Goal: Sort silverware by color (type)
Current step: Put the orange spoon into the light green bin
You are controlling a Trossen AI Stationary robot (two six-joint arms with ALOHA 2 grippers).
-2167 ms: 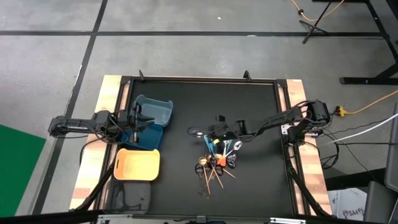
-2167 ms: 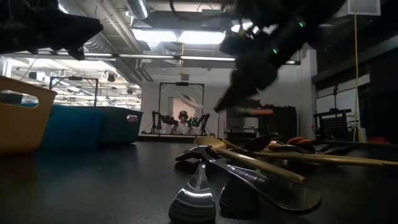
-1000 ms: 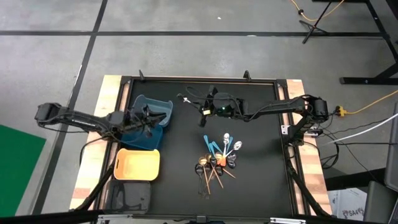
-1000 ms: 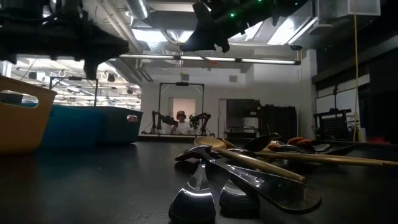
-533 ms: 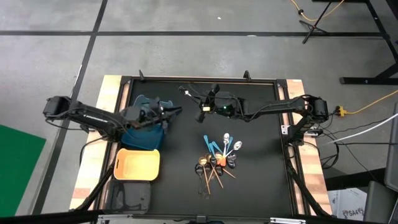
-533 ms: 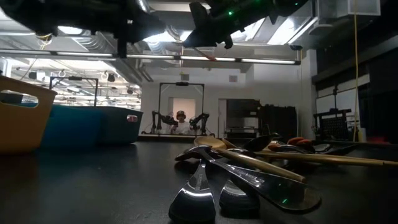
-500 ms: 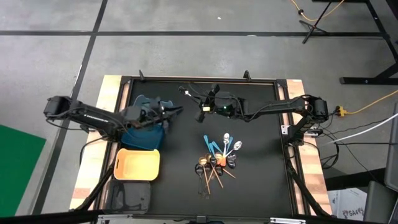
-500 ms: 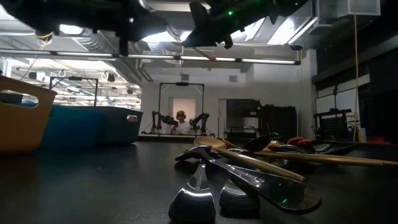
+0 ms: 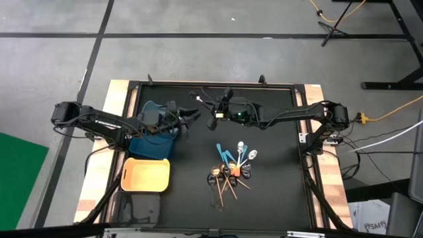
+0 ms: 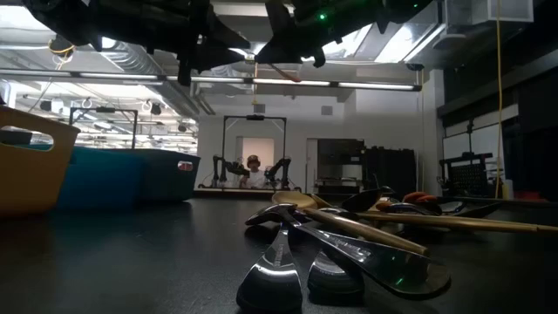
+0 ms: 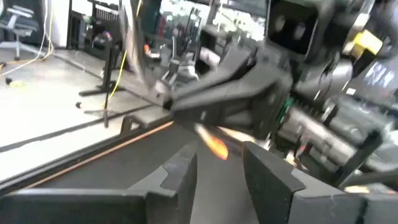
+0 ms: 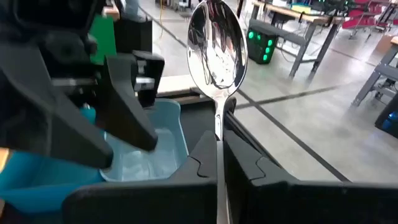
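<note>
Looks like a mid-air handoff, and that's where it could go sideways. Closest to the low camera, the silverware pile (image 10: 349, 235) sits untouched on the black table (image 9: 277, 198), well apart from both arms. Farther back, the right gripper (image 12: 219, 168) is clamped on a spoon (image 12: 217, 50) with an orange handle and silver bowl sticking up. The left gripper (image 11: 219, 163) has its fingers apart, lined up on the orange handle just past its tips. If the right one lets go before the left closes, or the left pinches off-centre, the thin spoon twists and drops short of the blue bins (image 9: 155, 129) behind.
</note>
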